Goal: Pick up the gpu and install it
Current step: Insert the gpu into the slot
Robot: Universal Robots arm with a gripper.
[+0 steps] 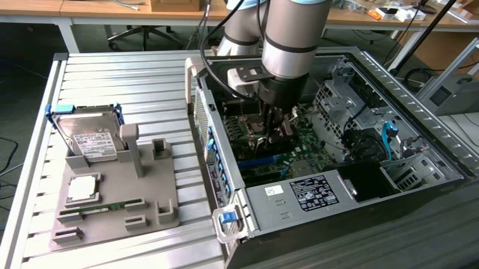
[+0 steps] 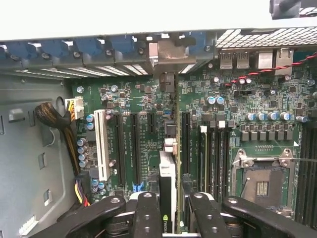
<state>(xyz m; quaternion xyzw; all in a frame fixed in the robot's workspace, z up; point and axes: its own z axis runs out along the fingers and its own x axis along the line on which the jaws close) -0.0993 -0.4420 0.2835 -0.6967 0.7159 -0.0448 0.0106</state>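
At the exterior view's left, we saw the grey parts holder point(image 1: 112, 216) on the slatted table point(image 1: 127, 73), carrying the hard drive point(image 1: 91, 136), a processor point(image 1: 82, 189) and a green memory stick point(image 1: 101, 208); no dark card lay there. Moving right, the arm reached down into the open computer case point(image 1: 419, 120), with the gripper point(image 1: 275, 130) low over the motherboard point(image 1: 258, 143).

In the wrist view, the gripper point(image 2: 168, 210) had its jaws closed on the gpu point(image 2: 167, 198), held edge-on. The card ran in line with the black expansion slots point(image 2: 134, 144), and its bracket end point(image 2: 167, 52) pointed toward the rear slot openings point(image 2: 124, 49).

We judged this to be the seating step. To do it well, we would keep the card upright and its edge square over one slot. We would bring the bracket into its opening and press straight down without twisting. We could not tell whether the card's edge had already entered a slot.
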